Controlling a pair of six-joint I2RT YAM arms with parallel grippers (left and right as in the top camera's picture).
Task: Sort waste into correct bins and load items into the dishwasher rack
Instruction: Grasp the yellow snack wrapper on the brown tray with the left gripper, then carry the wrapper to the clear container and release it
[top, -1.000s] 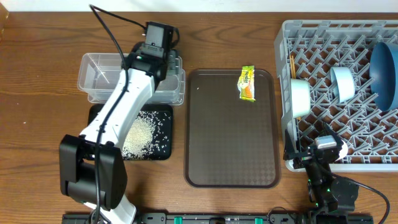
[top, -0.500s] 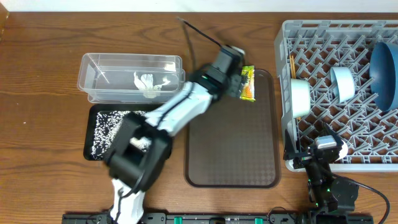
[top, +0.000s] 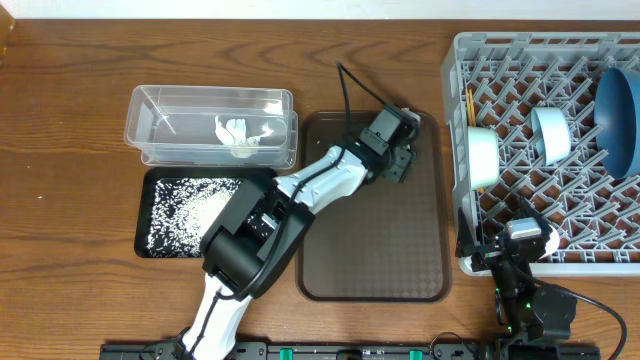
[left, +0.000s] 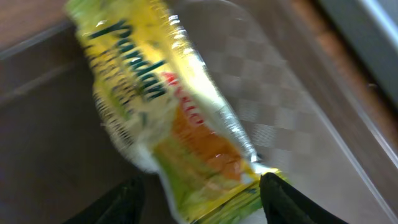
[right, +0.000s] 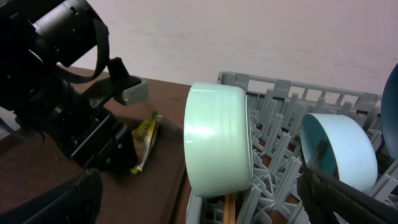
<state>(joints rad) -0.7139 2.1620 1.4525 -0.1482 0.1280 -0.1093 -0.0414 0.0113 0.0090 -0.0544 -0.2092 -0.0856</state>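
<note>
Wooden tabletop (top: 60, 200), pale wall behind. Left fingers (left: 121, 200) are spread apart with nothing clamped. We note the snack wrapper (left: 168, 118) lying flat on the dark brown serving tray (top: 370, 250), its orange-green end in the gap between the two tips and the rest running away from them. The wrist view is blurred, so we cannot tell whether either tip touches it. Overhead, the left arm covers the wrapper near the tray's far right corner.

Right fingers (right: 348, 199) are also spread and hold nothing, raised by the near left corner of the grey rack (top: 560, 240). The rack holds the white green-rimmed bowl (top: 482, 158) on edge, the pale-blue bowl (top: 551, 133), the large blue bowl (top: 620, 105) and the chopsticks (top: 470, 105).

Left of the serving tray, the clear tub (top: 150, 120) holds the tissue (top: 238, 135). Just in front of it, the black tray (top: 145, 235) holds the rice (top: 195, 210).
</note>
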